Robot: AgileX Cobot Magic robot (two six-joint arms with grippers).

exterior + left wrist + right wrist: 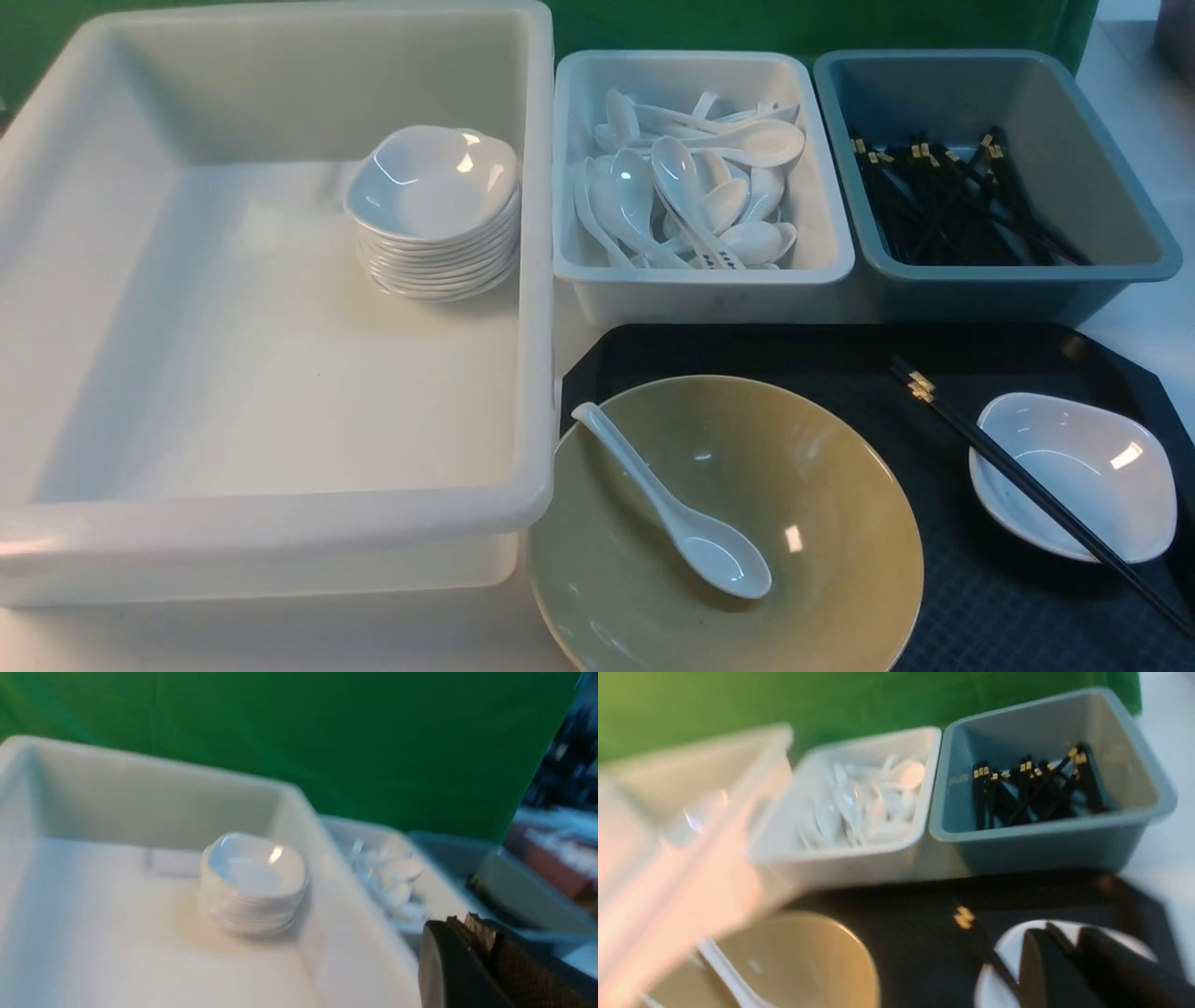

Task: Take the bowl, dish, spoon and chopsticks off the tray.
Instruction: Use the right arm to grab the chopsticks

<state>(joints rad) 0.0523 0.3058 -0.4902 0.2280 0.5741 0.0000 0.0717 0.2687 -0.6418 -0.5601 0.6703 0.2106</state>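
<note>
The black tray (794, 355) lies at the front right. On its left stands the olive-yellow bowl (822, 569), with the white spoon (691, 532) lying inside it. The small white dish (1092, 467) sits at the tray's right, and the black chopsticks (1027, 485) rest slanted across its rim. Neither gripper shows in the front view. My right gripper (1069, 933) hangs over the dish (1004, 961), its jaws closing and empty, beside the chopsticks (971, 924). My left gripper (467, 921) is shut and empty beside the large white tub.
A large white tub (280, 523) at the left holds a stack of small white dishes (434, 215). Behind the tray stand a white tub (700, 280) full of spoons and a grey-blue tub (999, 280) full of black chopsticks. A green backdrop rises behind them.
</note>
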